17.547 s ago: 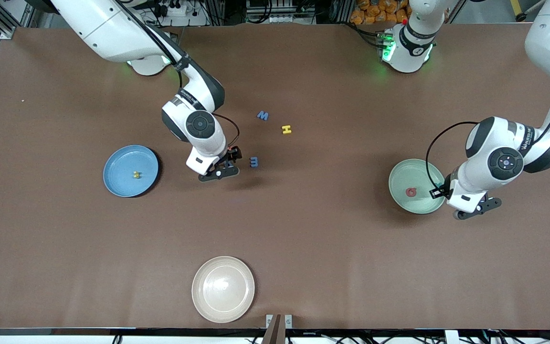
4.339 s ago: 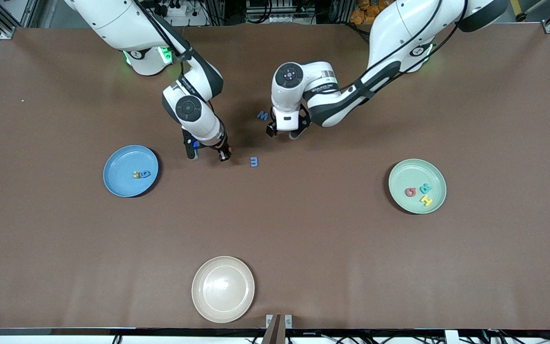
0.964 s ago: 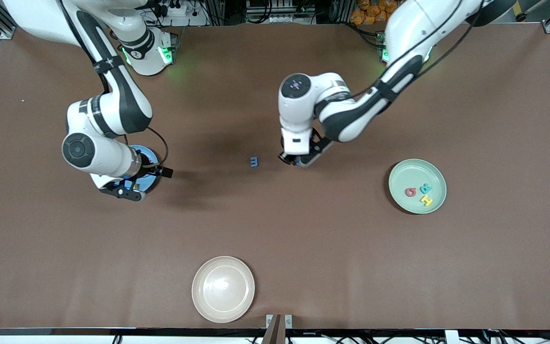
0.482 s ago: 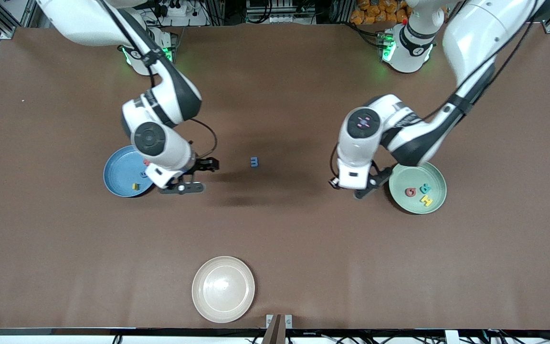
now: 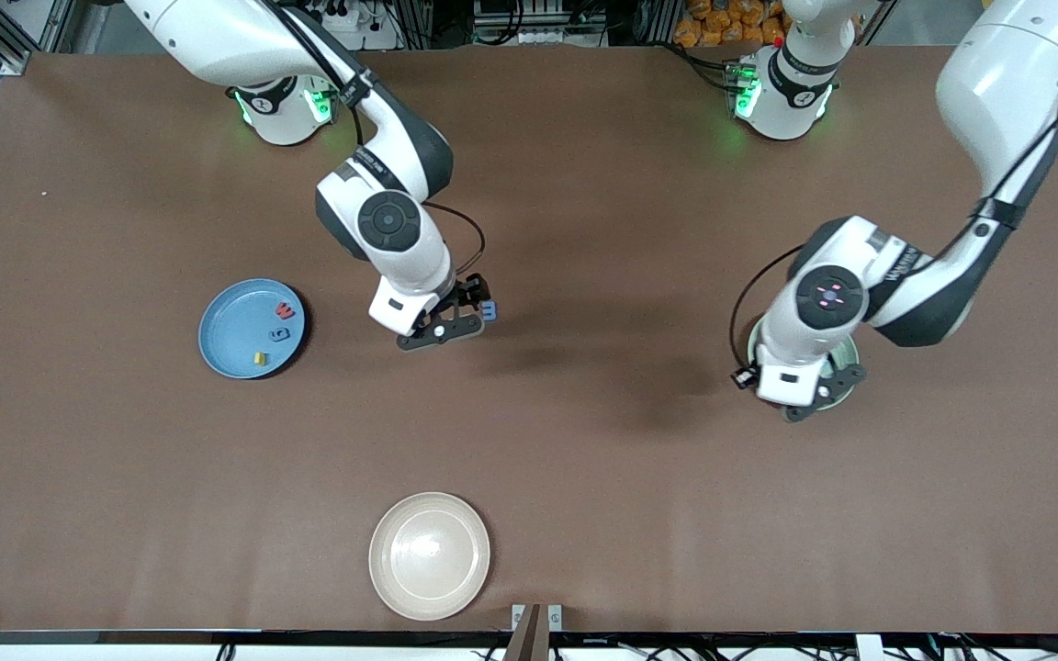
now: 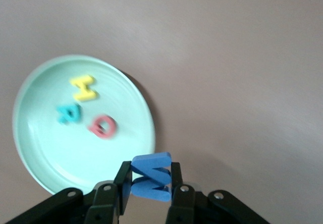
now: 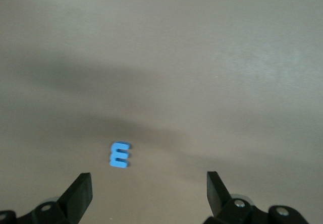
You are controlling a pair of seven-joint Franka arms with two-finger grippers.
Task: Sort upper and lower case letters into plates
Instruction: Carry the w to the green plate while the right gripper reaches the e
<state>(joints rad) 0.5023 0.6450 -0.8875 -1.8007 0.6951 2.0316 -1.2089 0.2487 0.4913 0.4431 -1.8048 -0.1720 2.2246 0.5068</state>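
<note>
Blue M point(image 6: 150, 177) pinched in left gripper point(image 6: 150, 183) over mint plate point(image 6: 45, 153); right gripper point(image 7: 149, 193) hovering wide open above small blue letter point(image 7: 119, 155).

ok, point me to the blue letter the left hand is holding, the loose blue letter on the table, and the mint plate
held blue letter point(image 6: 150, 177), left wrist view, its face between the fingers
loose blue letter point(image 7: 119, 155), right wrist view, its middle
mint plate point(image 6: 38, 158), left wrist view, bare floor near the rim

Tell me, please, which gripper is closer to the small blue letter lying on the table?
The right gripper, open, hangs just over the small blue letter. The left gripper, shut on a blue letter, is over the mint green plate.
</note>
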